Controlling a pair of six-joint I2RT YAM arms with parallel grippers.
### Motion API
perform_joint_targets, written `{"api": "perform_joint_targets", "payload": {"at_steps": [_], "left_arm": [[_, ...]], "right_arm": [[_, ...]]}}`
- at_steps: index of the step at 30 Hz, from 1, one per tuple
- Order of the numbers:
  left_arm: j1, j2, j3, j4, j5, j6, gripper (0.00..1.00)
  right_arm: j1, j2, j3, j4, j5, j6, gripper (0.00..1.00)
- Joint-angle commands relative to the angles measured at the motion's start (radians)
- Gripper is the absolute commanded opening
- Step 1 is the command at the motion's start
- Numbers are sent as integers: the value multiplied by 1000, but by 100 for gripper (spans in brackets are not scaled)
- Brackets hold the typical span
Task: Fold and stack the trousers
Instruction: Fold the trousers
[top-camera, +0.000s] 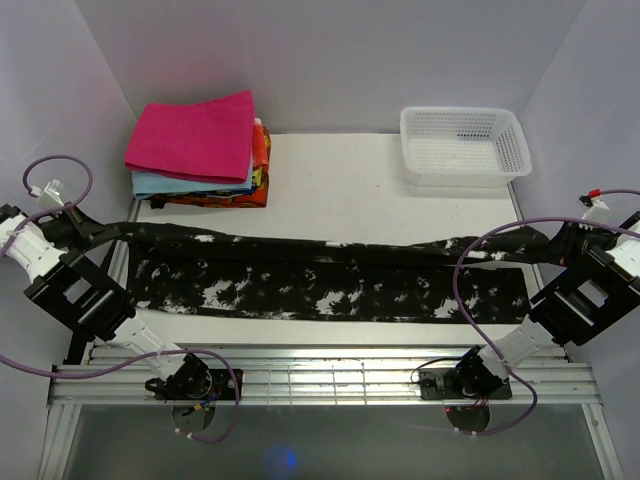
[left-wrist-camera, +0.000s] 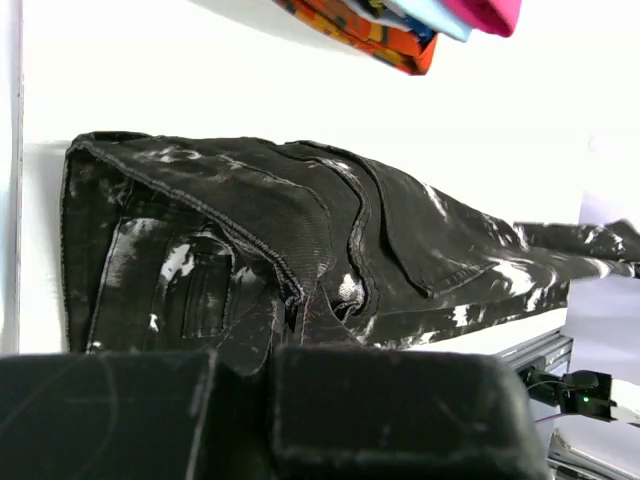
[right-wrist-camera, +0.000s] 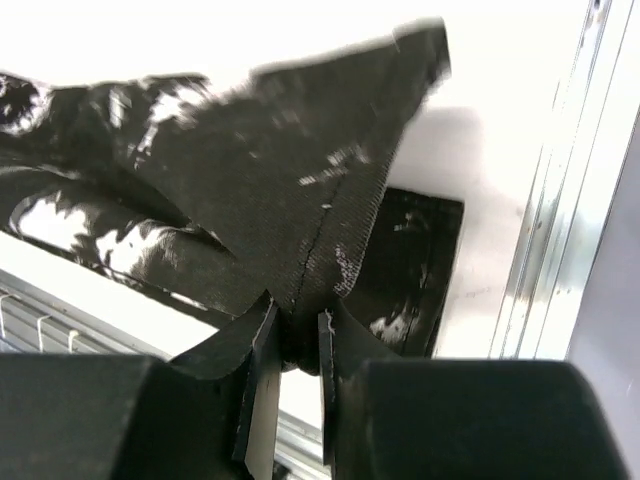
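Closest to me, the metal rail (top-camera: 320, 372) runs along the near edge, and the lower layer of the trousers (top-camera: 320, 290) lies just beyond it, so I judge a low sweep could drag cloth onto the slats. My left claw (left-wrist-camera: 272, 362) is clenched on the waistband end at the left edge of the surface (top-camera: 340, 190). My right claw (right-wrist-camera: 295, 335) pinches a seam at the leg hem by the right edge. That right hold worries me most: a thick, gathered bunch of denim sits between the pads, and any extra pull along the span could slip it free and drop the raised layer crooked. The raised layer hangs stretched between the two claws, above the layer lying flat across the near half, so if one arm travels faster than the other the fold would skew. Further back the white surface is bare in the middle. A stack of folded clothes (top-camera: 200, 150), pink on top, sits in the far left corner, and a white mesh basket (top-camera: 465, 178) in the far right corner. Plain pale walls (top-camera: 330, 60) close the booth on three sides.
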Motion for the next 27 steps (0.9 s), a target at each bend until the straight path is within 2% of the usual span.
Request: {"api": "perform_joint_targets", "payload": {"at_steps": [1, 4, 6, 9, 12, 17, 20, 27], "left_arm": [[126, -57, 13, 64, 75, 118, 0], [168, -39, -122, 72, 3, 256, 0], [173, -23, -259, 121, -54, 281, 0], [173, 3, -413, 248, -171, 291, 0], [176, 47, -485, 294, -238, 307, 0], [205, 84, -484, 357, -314, 300, 0], [210, 80, -444, 339, -299, 290, 0], [213, 28, -240, 155, -166, 283, 0]], "right_arm": [[-103, -10, 86, 214, -64, -90, 8], [-138, 28, -20, 177, -2, -222, 8], [-145, 45, -140, 206, 40, -253, 8], [-143, 31, -315, 342, 129, -287, 8], [-143, 31, -388, 386, 180, -317, 8], [-168, 45, -391, 401, 253, -342, 8], [-177, 47, -332, 397, 255, -316, 8], [-178, 36, -157, 217, 200, -313, 8]]}}
